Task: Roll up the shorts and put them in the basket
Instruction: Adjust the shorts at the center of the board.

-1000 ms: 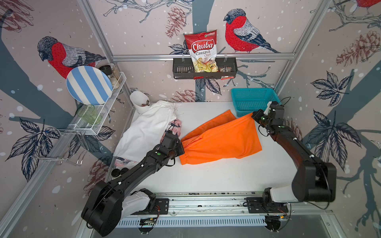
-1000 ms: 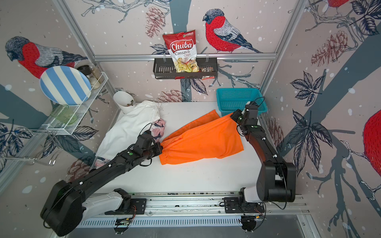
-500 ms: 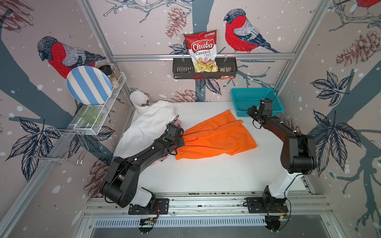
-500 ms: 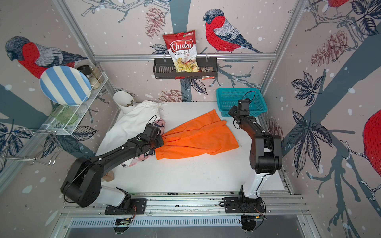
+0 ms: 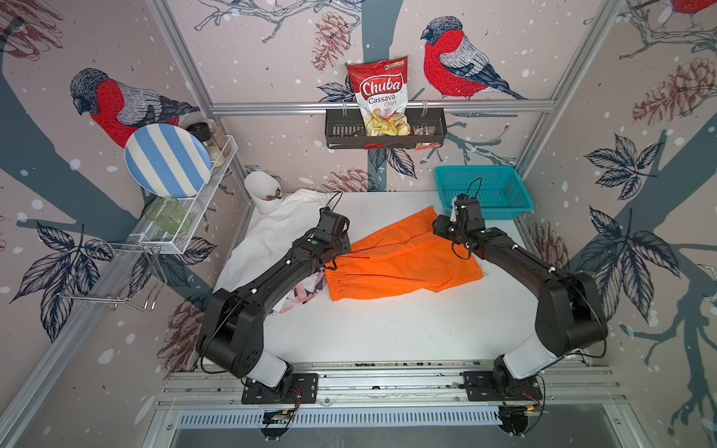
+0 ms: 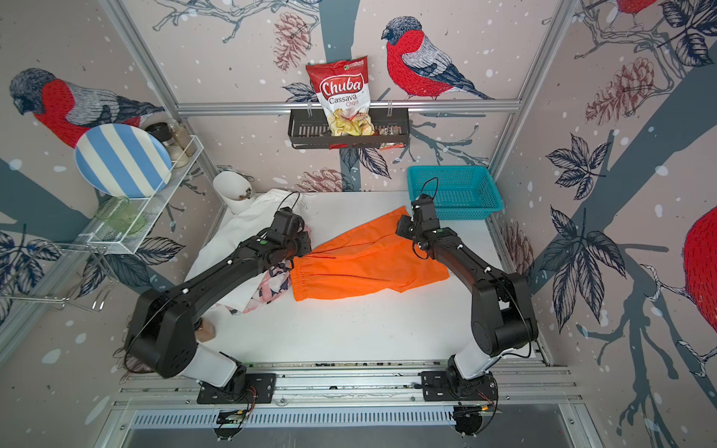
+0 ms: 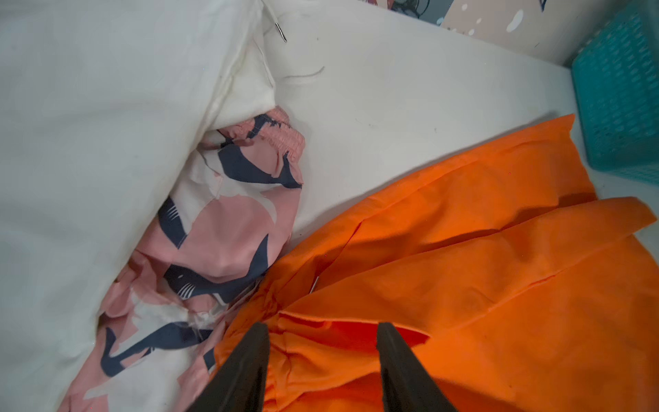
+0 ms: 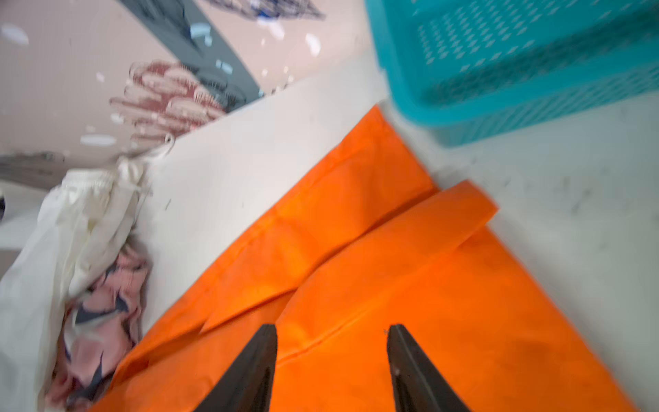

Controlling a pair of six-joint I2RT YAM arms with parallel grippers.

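While both pairs of jaws stand apart with nothing between them, you have no cloth in hand. The left gripper (image 7: 322,360) hangs over the gathered waistband of the orange shorts (image 5: 403,263), and the right gripper (image 8: 331,364) hangs over their leg end.

Those shorts lie spread nearly flat in the middle of the table (image 5: 388,329), with the waistband toward the left arm and one leg lapping the other along a crease. They show no roll, so I judge the task barely begun: this pair is laid out ready, and all three pairs are left to do.

The white shorts (image 5: 271,236) lie loose along the table's left side. The pink shorts (image 7: 221,228) are crumpled half under them and touch the orange waistband — mind you don't catch that patterned cloth when you pinch the waist.

The teal basket (image 5: 485,190) sits just beside the far orange hem, so keep the right arm clear of its wall. A white cup (image 5: 262,190) stands in the back corner, against the white shorts' waist.
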